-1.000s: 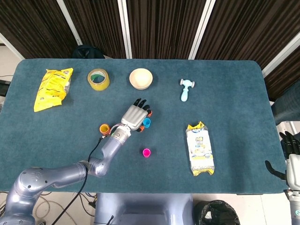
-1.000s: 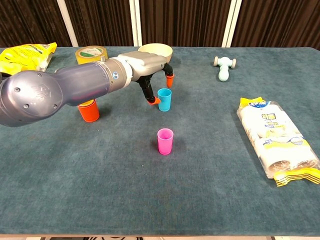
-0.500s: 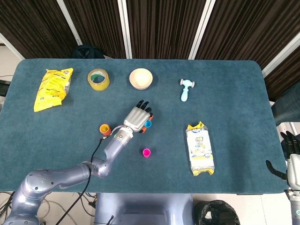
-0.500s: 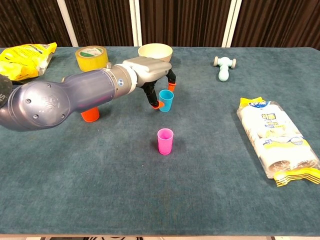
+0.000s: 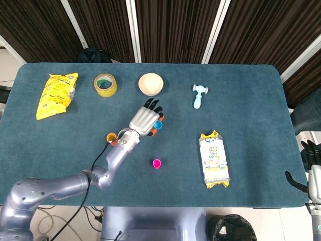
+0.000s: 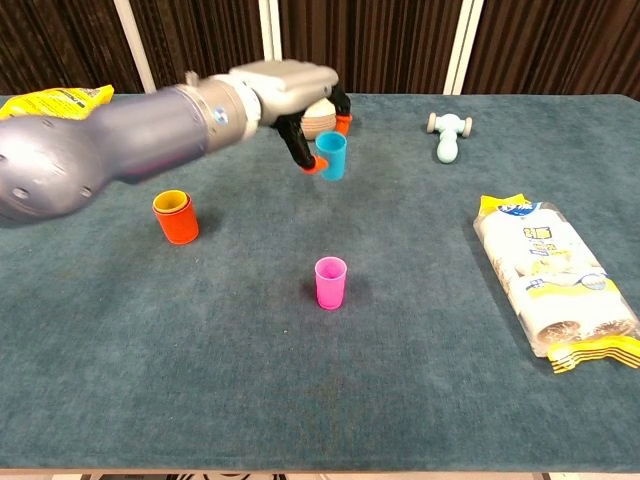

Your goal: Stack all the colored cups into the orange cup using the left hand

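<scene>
My left hand holds the blue cup between its fingertips, lifted clear of the table, upright. The orange cup stands to the left of it on the table, with a yellow rim showing inside it. The pink cup stands alone nearer the front edge, straight in front of the held cup. My right hand shows only at the head view's right edge, off the table, fingers apart and holding nothing.
Along the far side lie a yellow snack bag, a tape roll, a pale bowl just behind the raised hand, and a light-blue toy hammer. A wrapped packet lies at the right.
My left hand closed on the blue cup and lifted it off the table, moving up and slightly away toward the bowl. The orange and pink cups stayed put.
</scene>
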### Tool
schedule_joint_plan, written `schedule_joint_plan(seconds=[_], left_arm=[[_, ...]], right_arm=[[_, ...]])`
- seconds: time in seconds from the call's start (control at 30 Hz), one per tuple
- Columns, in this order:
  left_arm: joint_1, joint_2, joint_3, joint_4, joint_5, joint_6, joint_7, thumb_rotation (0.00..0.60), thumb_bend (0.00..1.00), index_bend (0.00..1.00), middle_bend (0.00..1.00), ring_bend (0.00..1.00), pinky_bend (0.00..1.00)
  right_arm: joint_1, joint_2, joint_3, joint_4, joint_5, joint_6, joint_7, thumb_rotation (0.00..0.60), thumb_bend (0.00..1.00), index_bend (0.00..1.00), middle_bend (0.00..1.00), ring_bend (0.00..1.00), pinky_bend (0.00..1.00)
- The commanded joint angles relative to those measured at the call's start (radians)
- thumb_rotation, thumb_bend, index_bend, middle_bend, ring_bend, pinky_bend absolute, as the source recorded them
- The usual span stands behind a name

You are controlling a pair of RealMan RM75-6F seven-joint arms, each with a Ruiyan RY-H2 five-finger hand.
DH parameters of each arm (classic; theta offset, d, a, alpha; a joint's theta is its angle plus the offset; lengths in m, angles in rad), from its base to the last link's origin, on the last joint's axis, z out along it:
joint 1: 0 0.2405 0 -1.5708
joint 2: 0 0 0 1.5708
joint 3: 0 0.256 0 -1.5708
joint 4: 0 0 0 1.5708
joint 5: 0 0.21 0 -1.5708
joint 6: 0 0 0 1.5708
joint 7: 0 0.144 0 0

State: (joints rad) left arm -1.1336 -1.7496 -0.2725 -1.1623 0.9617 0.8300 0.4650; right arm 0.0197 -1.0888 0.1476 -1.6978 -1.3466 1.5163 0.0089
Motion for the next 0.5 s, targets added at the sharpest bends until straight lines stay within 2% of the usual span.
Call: schedule_joint_plan(seconds=[0.03, 0.2, 0.27, 0.4, 0.5], left_arm=[[0.063, 0.135, 0.012, -0.159, 0.036, 0.057, 0.001, 0.600, 0.29, 0.46, 0.23, 0.00, 0.00], [0.172, 0.327, 0.058, -0.379, 0.065, 0.111, -0.034, 0.600, 0.29, 0.45, 0.23, 0.00, 0.00], [0.206, 0.392, 0.078, -0.433, 0.065, 0.116, -0.045, 0.600, 0.29, 0.45, 0.23, 0.00, 0.00], [0.249, 0.479, 0.115, -0.475, 0.064, 0.097, -0.073, 0.600, 0.29, 0.46, 0.23, 0.00, 0.00], [0.268, 0.508, 0.134, -0.477, 0.083, 0.073, -0.115, 0.600, 0.29, 0.46, 0.23, 0.00, 0.00]], right_arm=[[-0.001, -0.001, -0.002, -0.002, -0.004, 0.002, -0.004, 0.600, 0.32, 0.11, 0.08, 0.12, 0.04], [0.001, -0.005, -0.007, -0.006, -0.008, 0.001, -0.019, 0.600, 0.32, 0.11, 0.08, 0.12, 0.04], [0.002, -0.008, -0.009, -0.006, -0.010, -0.001, -0.025, 0.600, 0.32, 0.11, 0.08, 0.12, 0.04], [0.004, -0.015, -0.010, -0.003, -0.009, -0.005, -0.034, 0.600, 0.32, 0.11, 0.08, 0.12, 0.04], [0.006, -0.019, -0.010, -0.002, -0.008, -0.005, -0.040, 0.600, 0.32, 0.11, 0.08, 0.12, 0.04]])
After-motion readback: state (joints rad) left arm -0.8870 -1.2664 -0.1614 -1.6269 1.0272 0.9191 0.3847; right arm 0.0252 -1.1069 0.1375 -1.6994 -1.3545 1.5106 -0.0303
